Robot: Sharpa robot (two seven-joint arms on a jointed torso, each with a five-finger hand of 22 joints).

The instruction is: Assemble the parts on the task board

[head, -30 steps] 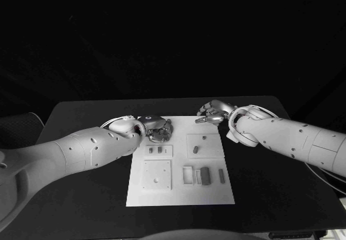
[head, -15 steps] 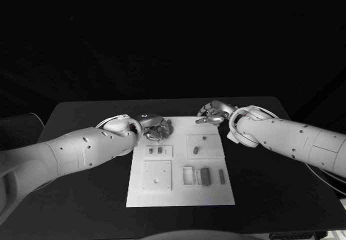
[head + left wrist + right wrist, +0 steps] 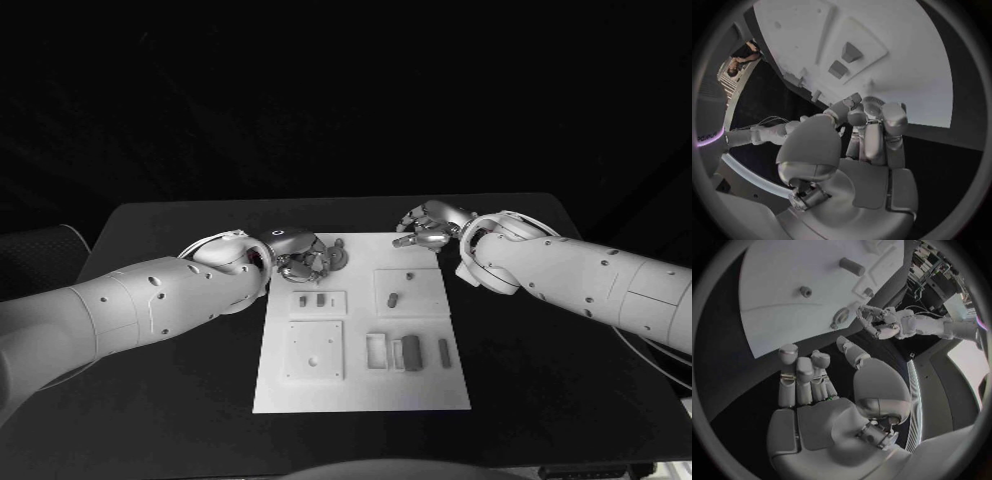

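The white task board lies mid-table, also seen in the wrist views. Two small dark parts stand in its far left plate. On the far right plate a short peg lies beside a small stub. My left hand hovers at the board's far left corner, fingers curled against the thumb; no part shows between them. My right hand hangs over the black table just beyond the far right corner, fingers spread and holding nothing.
Nearer me the board carries a square plate and a slotted holder with dark bars beside it. Black table surrounds the board on both sides.
My left hand has moved a little left, away from the round dark part at the board's far edge, toward the board's corner, fingers still curled. The right hand has hardly moved.
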